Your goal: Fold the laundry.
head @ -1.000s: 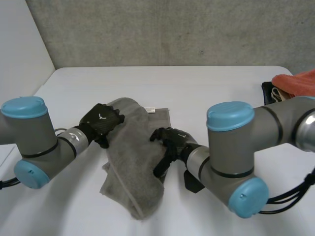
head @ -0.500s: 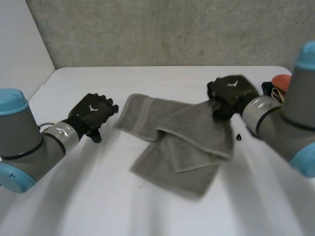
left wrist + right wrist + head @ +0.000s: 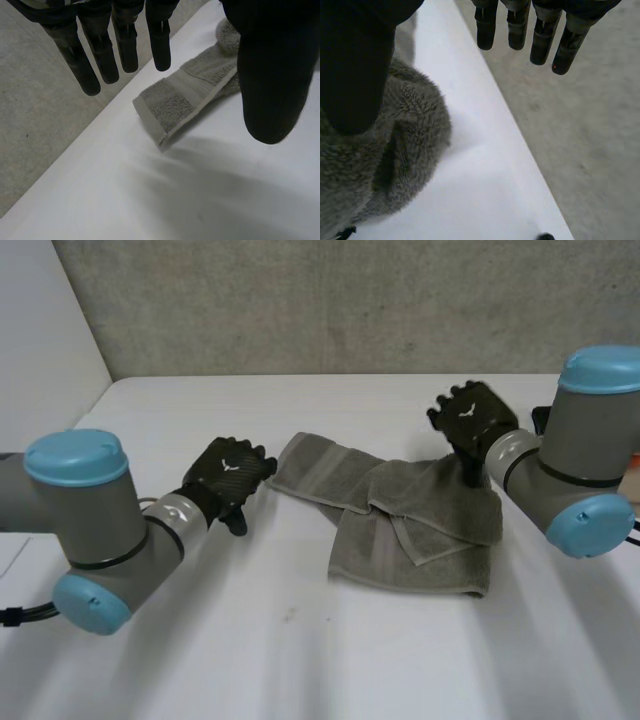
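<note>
A grey towel [image 3: 420,530] lies rumpled and partly doubled over on the white table [image 3: 300,640], right of the middle. My left hand [image 3: 228,472] hovers just beside the towel's left end, open, touching nothing. In the left wrist view its fingers [image 3: 102,55] hang straight beside that towel corner [image 3: 172,102]. My right hand [image 3: 470,420] is over the towel's far right edge, open. In the right wrist view its fingers [image 3: 540,40] are straight and spread from the thumb [image 3: 355,65], with towel pile [image 3: 405,150] beneath the thumb.
A black container [image 3: 541,425] stands at the table's right edge, mostly hidden behind my right arm. The table's far edge meets a concrete wall. A small dark object [image 3: 546,236] lies on the table near the towel.
My right hand dragged the towel from in front of the left arm over to the right and let it go. My left hand came off the towel and stays beside its left end.
</note>
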